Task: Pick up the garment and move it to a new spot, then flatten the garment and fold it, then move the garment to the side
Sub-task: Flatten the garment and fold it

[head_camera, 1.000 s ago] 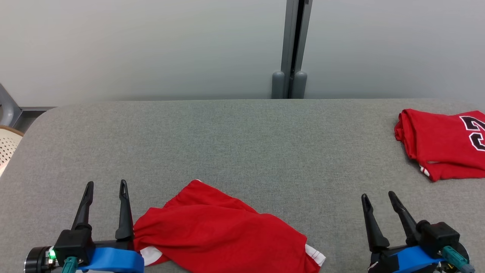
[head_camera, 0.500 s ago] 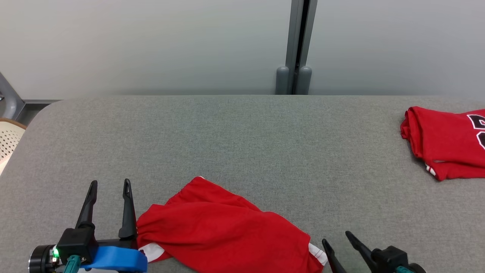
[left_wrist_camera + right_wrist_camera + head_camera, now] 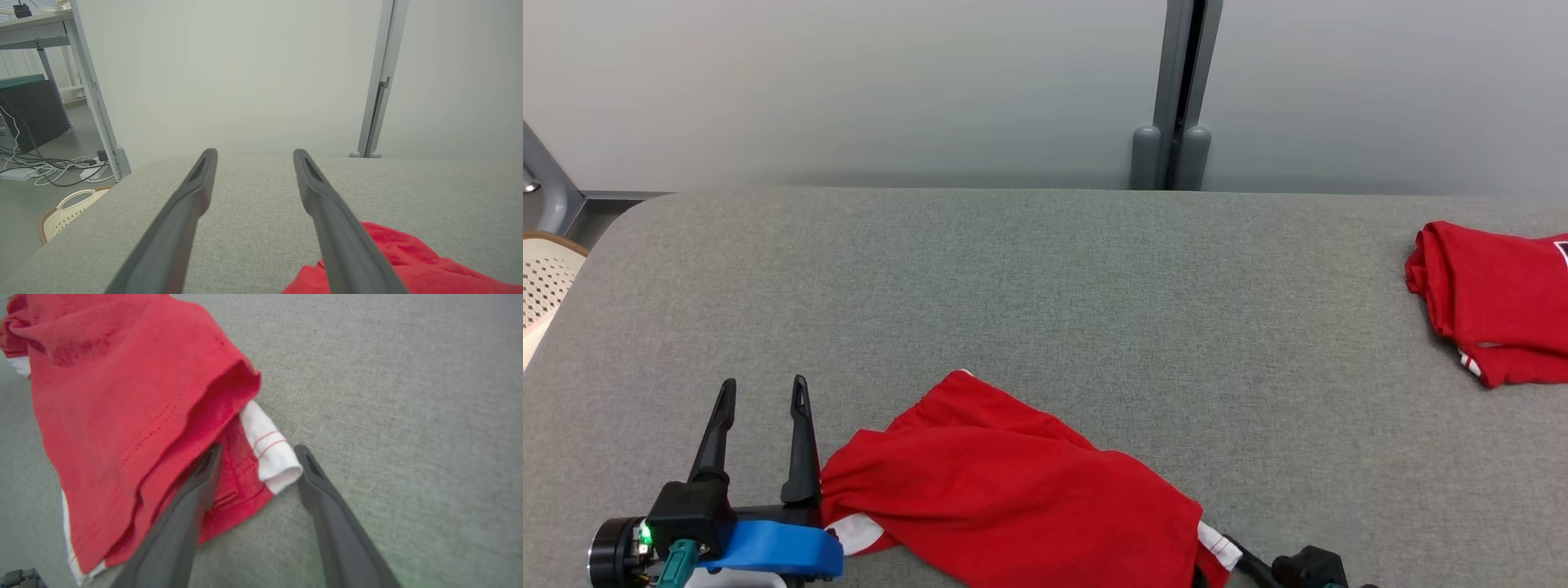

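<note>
Red cloth, two pieces counted, on the grey fabric-topped desk (image 3: pixel 1045 269). Piece 1, the task garment (image 3: pixel 1013 490), is lying crumpled at 6 o'clock in the head view, near the front edge. Piece 2, a folded red jersey (image 3: pixel 1494 294), is lying at 3 o'clock, well apart from the first and running off the frame edge.

Writing: a sliver of black-and-white print (image 3: pixel 1563 245) is showing on the jersey at the frame edge, too little to read.

Trim: one white cuff (image 3: pixel 269 453) is sticking out from the garment's hem, carrying two thin red stitch lines.

Claws: two counted, two dark fingers each.
- Left claw (image 3: pixel 764 380) is sitting at 8 o'clock, fingers spread wide, gripping nothing. Its inner finger (image 3: pixel 800 441) is standing just beside the garment's edge; whether it is touching, cannot tell. One green light (image 3: pixel 645 535) is glowing at its wrist, with one blue band (image 3: pixel 768 551) beside it.
- Right claw (image 3: pixel 259 451) is reaching in at 5 o'clock, released, its jaws apart and straddling the white cuff. One finger (image 3: pixel 192 498) is lying over the red hem layers; the other (image 3: pixel 327 506) is over bare desk just beside the cuff. Nothing is being clamped.

Off the desk at 9 o'clock, one cream perforated basket (image 3: pixel 543 286) is showing. At 12 o'clock, one grey post (image 3: pixel 1180 82) is rising against the pale wall (image 3: pixel 849 82).
</note>
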